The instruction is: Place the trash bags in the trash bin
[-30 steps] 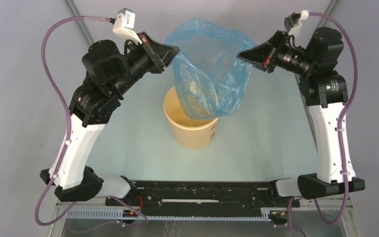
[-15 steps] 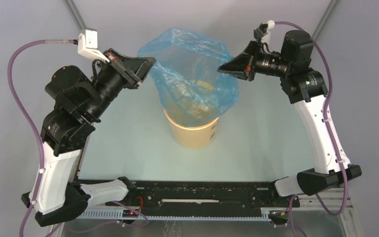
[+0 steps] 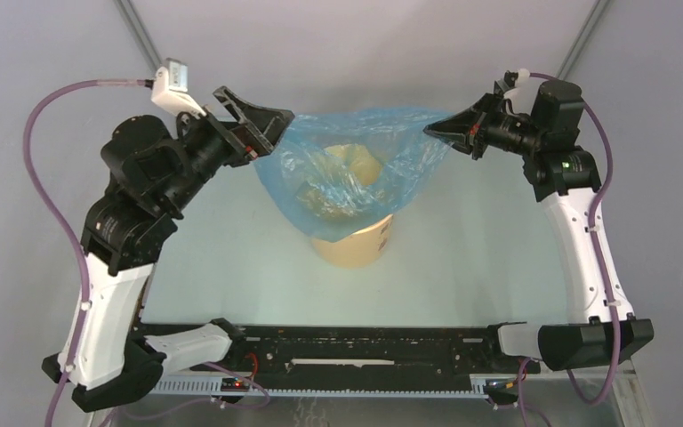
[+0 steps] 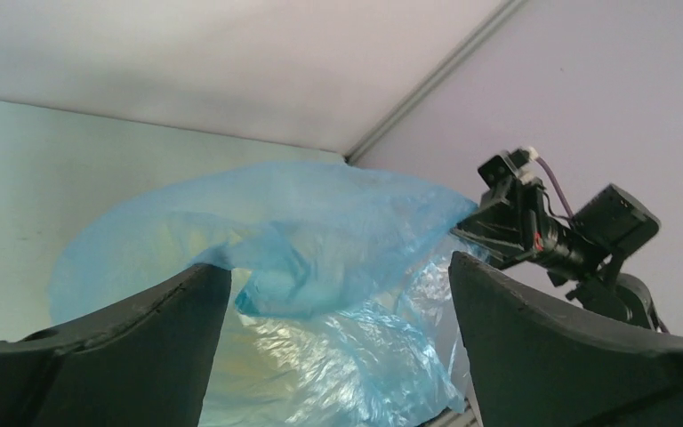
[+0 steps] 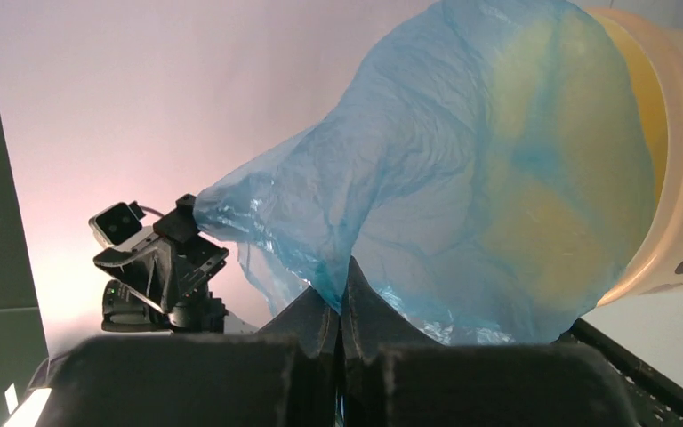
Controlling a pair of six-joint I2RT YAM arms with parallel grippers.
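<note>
bag [image 3: 356, 169] stretched over the bin [image 3: 353, 252], right gripper [image 5: 342, 298] clamped on its edge, left gripper [image 4: 338, 271] jaws spread wide at the other edge, not pinching it

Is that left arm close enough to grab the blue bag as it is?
Probably yes. The left gripper is open, the rim of the trash bag sits right at its spread fingers, and nothing blocks the way.
</note>
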